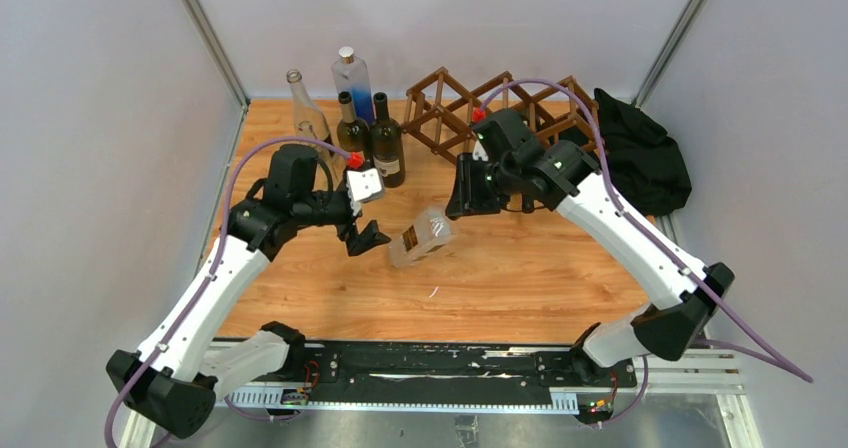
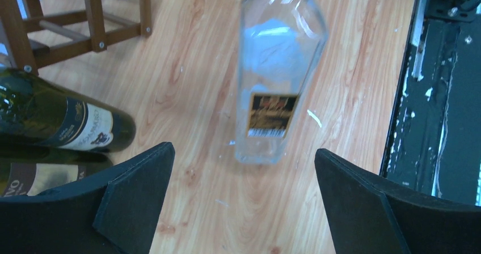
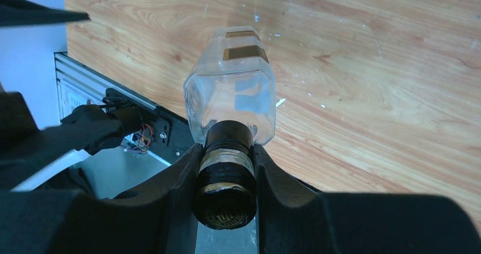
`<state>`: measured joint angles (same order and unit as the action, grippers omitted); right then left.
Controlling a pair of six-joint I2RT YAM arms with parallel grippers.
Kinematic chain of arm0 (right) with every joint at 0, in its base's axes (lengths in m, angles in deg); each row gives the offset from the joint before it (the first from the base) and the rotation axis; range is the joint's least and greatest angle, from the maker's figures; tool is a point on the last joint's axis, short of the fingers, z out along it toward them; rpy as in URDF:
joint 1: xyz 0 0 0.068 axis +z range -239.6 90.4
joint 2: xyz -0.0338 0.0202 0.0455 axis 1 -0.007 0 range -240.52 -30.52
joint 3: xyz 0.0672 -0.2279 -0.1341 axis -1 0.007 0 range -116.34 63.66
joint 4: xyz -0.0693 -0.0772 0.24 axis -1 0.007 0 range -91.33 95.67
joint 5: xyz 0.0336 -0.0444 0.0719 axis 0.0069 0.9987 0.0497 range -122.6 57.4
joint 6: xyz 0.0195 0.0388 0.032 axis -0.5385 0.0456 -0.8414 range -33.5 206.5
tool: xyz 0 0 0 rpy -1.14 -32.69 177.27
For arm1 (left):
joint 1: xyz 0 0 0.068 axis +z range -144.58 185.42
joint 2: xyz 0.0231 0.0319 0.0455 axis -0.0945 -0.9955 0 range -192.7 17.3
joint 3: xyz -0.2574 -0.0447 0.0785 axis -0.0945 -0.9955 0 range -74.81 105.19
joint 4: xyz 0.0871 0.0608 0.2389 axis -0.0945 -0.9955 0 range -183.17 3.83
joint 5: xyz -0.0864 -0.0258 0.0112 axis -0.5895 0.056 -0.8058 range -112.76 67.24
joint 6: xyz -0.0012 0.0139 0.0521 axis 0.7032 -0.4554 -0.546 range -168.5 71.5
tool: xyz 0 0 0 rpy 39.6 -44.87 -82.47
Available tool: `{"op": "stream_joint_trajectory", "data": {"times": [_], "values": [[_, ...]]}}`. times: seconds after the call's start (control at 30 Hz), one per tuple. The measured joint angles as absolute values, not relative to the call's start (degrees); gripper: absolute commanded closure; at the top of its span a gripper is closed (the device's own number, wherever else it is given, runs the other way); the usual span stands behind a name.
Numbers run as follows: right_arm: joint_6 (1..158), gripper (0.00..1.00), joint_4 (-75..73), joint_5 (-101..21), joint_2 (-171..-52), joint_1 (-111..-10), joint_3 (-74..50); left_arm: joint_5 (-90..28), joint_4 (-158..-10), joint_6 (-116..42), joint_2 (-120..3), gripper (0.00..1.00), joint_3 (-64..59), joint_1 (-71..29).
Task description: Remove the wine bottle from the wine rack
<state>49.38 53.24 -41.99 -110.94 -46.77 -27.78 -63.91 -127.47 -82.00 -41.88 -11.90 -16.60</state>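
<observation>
Right end effector [image 3: 226, 152] pinching wine bottle [image 1: 420, 236] by neck. Bottle clear of rack [image 1: 470, 103], tilted above worktop [image 1: 520, 268]. Left end effector [image 2: 244, 149] spread near its base. Advice: lower base first, slowly, then release.

The wooden bench [image 1: 540, 278] carries a lattice rack [image 1: 445, 103] at its far edge. Left of the rack stand four bottles. A dark bottle [image 1: 387, 143] is nearest, then a second dark bottle [image 1: 350, 123], with a blue-tinted bottle [image 1: 352, 80] behind them and a tall clear bottle [image 1: 305, 116] farthest left. Just right of the rack lies a black cloth heap [image 1: 645, 153]. In front of the rack a flat bottle [image 1: 425, 236] tilts; whether it touches the bench is unclear.
</observation>
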Motion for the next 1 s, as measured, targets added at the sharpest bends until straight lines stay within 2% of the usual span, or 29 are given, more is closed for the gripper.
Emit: {"op": "stream_joint_trajectory", "data": {"times": [0.33,0.63,0.73,0.87,0.9,0.97,1.0], "values": [[48.57,1.0,53.04,-42.56,-120.41,-41.86,-39.49,-56.46,-113.18,-69.04,-36.09,0.0,-20.05,-25.38],[47.72,1.0,52.8,-45.14,-124.74,-40.26,-44.72,-50.66,-110.2,-69.54,-35.28,0.01,-23.33,-26.08],[47.5,1.0,52.73,-45.6,-125.08,-39.71,-45.92,-49.57,-110.25,-70.39,-35.74,0.12,-23.44,-26.15],[47.43,1.0,52.67,-46.38,-125.11,-39.1,-46.73,-49.48,-111.69,-72.08,-37.38,0.17,-23.4,-26.17],[47.35,1.0,52.58,-46.69,-125.11,-38.97,-46.73,-49.46,-112.37,-72.36,-37.71,0.21,-23.4,-26.17],[47.32,0.97,52.58,-47.15,-125.11,-38.84,-46.73,-49.44,-113.16,-72.91,-37.84,0.4,-23.4,-26.17],[47.3,0.88,52.34,-47.21,-125.11,-38.84,-46.71,-49.53,-113.53,-73.32,-37.79,0.53,-23.4,-26.19]]}}
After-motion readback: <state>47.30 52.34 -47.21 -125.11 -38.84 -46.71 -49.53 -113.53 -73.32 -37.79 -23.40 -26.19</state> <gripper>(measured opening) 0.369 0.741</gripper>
